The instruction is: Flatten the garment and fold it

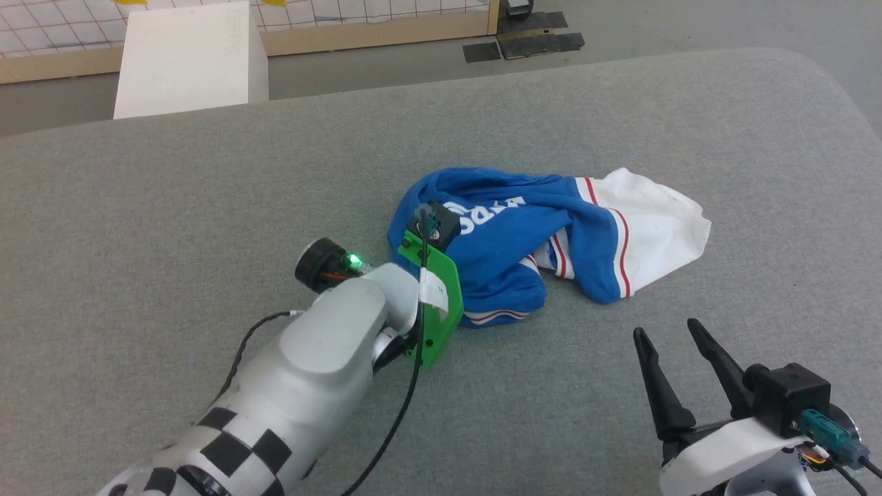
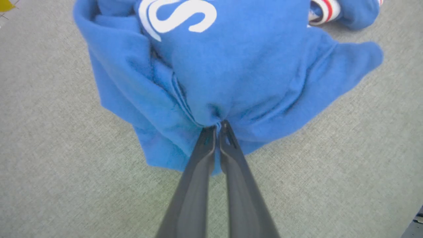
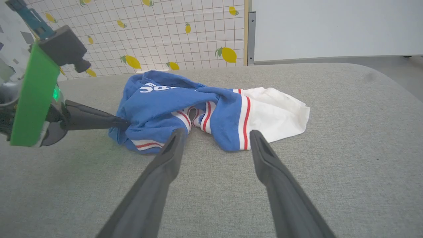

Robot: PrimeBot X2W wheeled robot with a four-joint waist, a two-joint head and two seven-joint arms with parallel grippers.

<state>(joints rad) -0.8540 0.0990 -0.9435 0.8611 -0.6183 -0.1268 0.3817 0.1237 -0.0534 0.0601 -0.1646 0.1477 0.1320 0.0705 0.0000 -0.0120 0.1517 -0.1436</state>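
Note:
The garment [image 1: 510, 234] lies crumpled in a heap in the middle of the grey surface, royal blue with a white sleeve [image 1: 654, 220] spread to the right and red-and-white striped trim showing. Part of its white print faces up. My left gripper [image 2: 218, 125] is shut on a pinch of blue cloth at the heap's left edge; from the head camera its fingers are hidden under the green wrist bracket [image 1: 434, 303]. My right gripper [image 1: 665, 334] hovers open and empty, just short of the heap's near right side, and in the right wrist view the garment [image 3: 198, 105] lies ahead of its fingers.
The grey padded surface [image 1: 207, 207] stretches wide on all sides of the heap. A white box [image 1: 189, 58] stands on the floor beyond its far left edge. A wooden-framed wall with lemon-patterned tiles [image 3: 158, 33] lies behind.

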